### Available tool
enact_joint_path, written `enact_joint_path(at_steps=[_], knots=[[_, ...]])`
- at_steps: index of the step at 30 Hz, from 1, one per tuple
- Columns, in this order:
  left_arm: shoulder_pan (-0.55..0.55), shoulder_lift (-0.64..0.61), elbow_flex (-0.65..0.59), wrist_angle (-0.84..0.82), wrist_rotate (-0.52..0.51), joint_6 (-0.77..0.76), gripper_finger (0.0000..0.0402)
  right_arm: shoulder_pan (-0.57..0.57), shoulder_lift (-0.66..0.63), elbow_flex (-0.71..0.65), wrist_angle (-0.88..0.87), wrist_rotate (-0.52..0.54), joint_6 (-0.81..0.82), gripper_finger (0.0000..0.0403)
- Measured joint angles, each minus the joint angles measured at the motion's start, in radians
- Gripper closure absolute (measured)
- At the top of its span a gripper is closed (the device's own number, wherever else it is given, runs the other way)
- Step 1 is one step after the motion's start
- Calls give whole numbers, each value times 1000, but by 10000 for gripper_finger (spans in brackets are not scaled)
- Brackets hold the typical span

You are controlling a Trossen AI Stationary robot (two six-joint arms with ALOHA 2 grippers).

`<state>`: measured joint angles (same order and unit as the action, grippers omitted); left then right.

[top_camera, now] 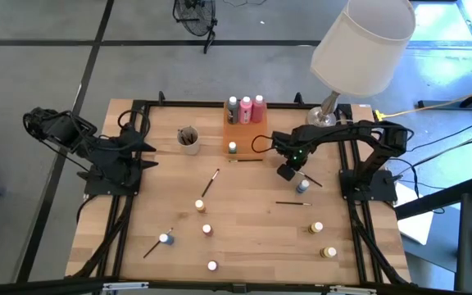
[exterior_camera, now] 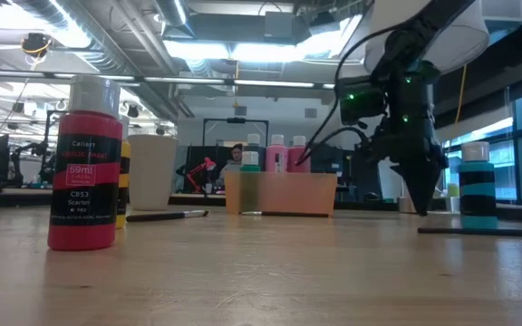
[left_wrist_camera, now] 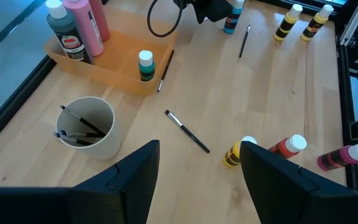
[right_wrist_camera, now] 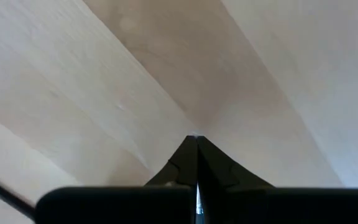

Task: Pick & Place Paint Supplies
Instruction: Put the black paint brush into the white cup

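Right gripper [top_camera: 288, 171] down at the table, fingers pinched together on a thin brush.

From above, it sits beside the blue pot [top_camera: 302, 186] and a brush [top_camera: 293, 202], short of the orange tray [top_camera: 239, 131]; the left gripper [top_camera: 147, 153] waits by the white cup [top_camera: 188, 137]. At table level its tip nearly touches the wood, with the blue pot just beside. Left wrist: your left fingers [left_wrist_camera: 135, 171] stand wide, holding nothing. Right wrist: closed fingertips over bare wood. This reads as a brush pickup that has caught the brush; next, lift it and carry it away.
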<state>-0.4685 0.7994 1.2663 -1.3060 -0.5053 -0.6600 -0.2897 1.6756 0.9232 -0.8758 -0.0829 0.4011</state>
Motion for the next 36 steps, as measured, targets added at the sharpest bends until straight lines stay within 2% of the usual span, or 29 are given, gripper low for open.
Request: enact_joint_path(at_steps=[12, 19, 24, 29, 32, 36], knots=[[0, -2, 0, 0, 25, 0, 182, 19, -3, 100, -150, 11, -24, 403], [0, -6, 0, 0, 26, 0, 182, 64, -4, 250, -261, 14, -36, 403], [0, -12, 0, 0, 20, 0, 182, 113, -4, 425, -339, 37, -38, 403], [0, -13, 0, 0, -1, 9, 182, 173, -5, 668, -349, 64, -31, 403], [0, -13, 0, 14, -19, 24, 182, 218, -6, 838, -303, 131, -40, 403], [0, -13, 0, 102, -76, 66, 182, 275, -7, 1022, -156, 200, -104, 403]])
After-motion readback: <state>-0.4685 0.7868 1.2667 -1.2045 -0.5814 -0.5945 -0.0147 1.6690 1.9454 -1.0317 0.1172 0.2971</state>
